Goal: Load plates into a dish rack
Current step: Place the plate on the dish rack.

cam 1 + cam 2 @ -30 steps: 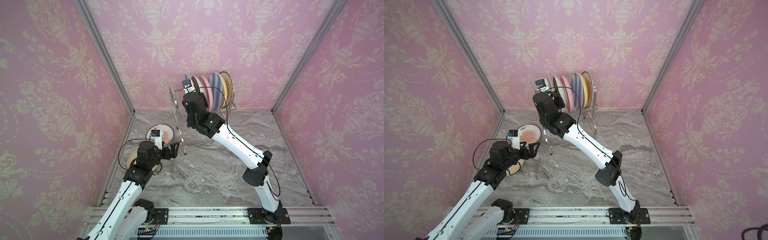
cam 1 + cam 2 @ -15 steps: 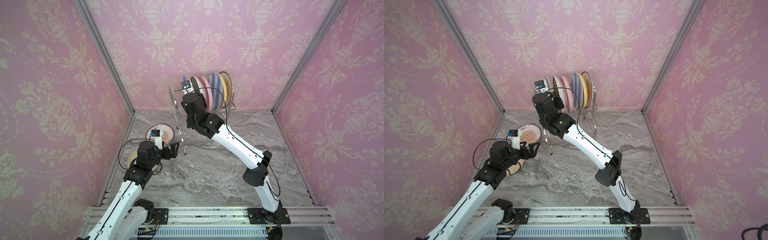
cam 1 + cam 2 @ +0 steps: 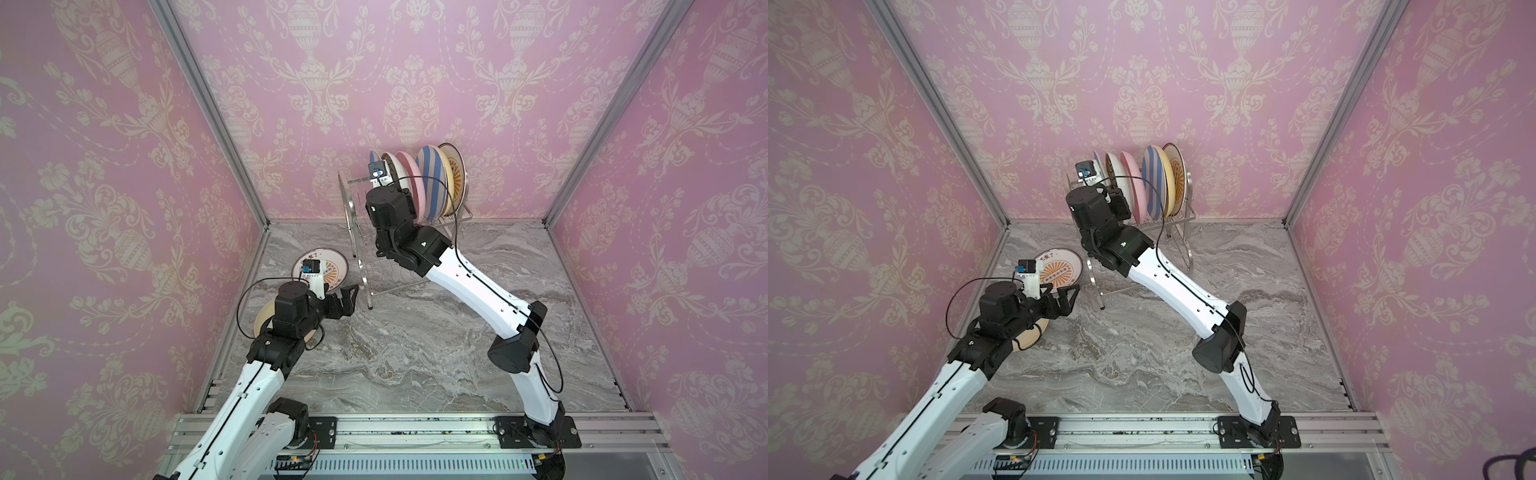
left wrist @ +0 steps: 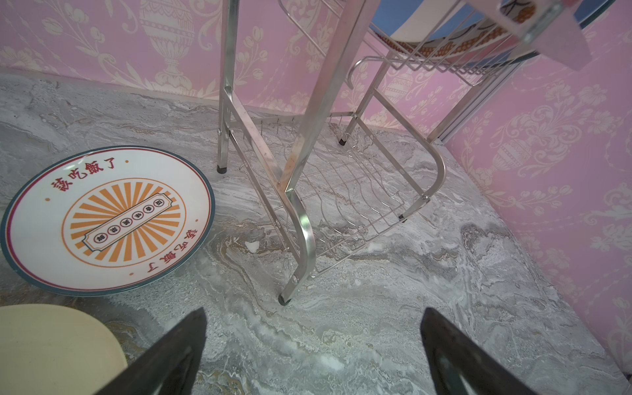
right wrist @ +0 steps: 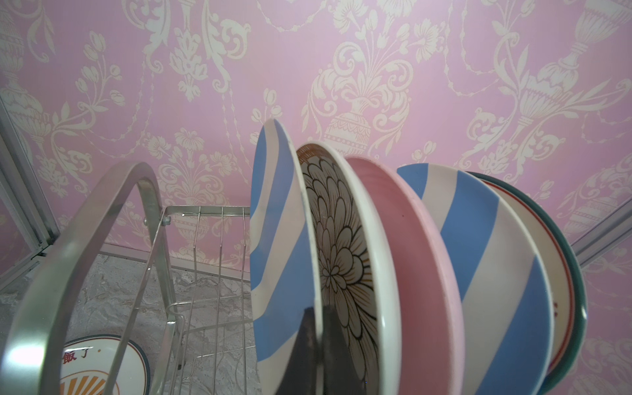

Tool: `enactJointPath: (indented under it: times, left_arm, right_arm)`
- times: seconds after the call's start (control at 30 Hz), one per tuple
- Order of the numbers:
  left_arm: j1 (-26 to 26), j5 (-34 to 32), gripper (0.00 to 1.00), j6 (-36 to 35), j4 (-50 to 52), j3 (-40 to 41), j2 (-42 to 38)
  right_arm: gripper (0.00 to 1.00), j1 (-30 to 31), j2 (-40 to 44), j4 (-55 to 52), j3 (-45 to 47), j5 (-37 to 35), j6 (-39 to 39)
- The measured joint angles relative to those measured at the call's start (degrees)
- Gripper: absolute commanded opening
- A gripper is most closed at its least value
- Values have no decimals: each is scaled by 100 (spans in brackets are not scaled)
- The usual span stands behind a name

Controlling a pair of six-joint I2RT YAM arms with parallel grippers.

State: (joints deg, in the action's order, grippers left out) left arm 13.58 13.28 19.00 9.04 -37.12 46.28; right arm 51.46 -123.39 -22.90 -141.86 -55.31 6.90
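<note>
— When you count the plates (image 3: 1152,183), how many do you find?
— Eight, and one rack (image 4: 306,236). Six stand on edge in its upper shelf. Two lie flat on the table (image 4: 376,325) beside it: a sunburst plate (image 4: 102,219) and a cream plate (image 4: 51,342).
— And the grippers?
— The right gripper (image 5: 318,311) is closed on the rim of the striped plate (image 5: 277,239) at the left end of the row. The left gripper (image 4: 314,311) hangs over the table near the rack's front leg, jaws wide apart, holding nothing.
— What changed since a second ago?
— Almost nothing; arms and plates stand as before.
</note>
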Motion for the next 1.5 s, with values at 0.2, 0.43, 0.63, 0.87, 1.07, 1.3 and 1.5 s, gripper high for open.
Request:
enactJointPath:
  times: [0.2, 0.43, 0.63, 0.87, 1.07, 1.3, 1.5]
  left_arm:
    - [-4, 2, 99, 0, 2, 0, 0]
    - [-4, 2, 99, 0, 0, 0, 42]
    - [-4, 2, 99, 0, 0, 0, 42]
    - [-4, 4, 99, 2, -11, 0, 70]
    - [-4, 42, 99, 26, -33, 0, 107]
    - [-4, 61, 99, 63, -42, 0, 107]
    - [-4, 61, 99, 85, -44, 0, 105]
  right_arm:
    - [15, -7, 2, -2, -7, 48, -9]
    - [20, -9, -11, -155, -105, 199, -11]
    - [22, -9, -11, -160, -155, 240, -2]
    - [34, -9, -13, -142, -330, 260, 232]
    - [36, -7, -13, -96, -409, 275, 376]
    - [50, 11, -13, -20, -422, 345, 557]
    - [58, 72, -9, 68, -446, 310, 809]
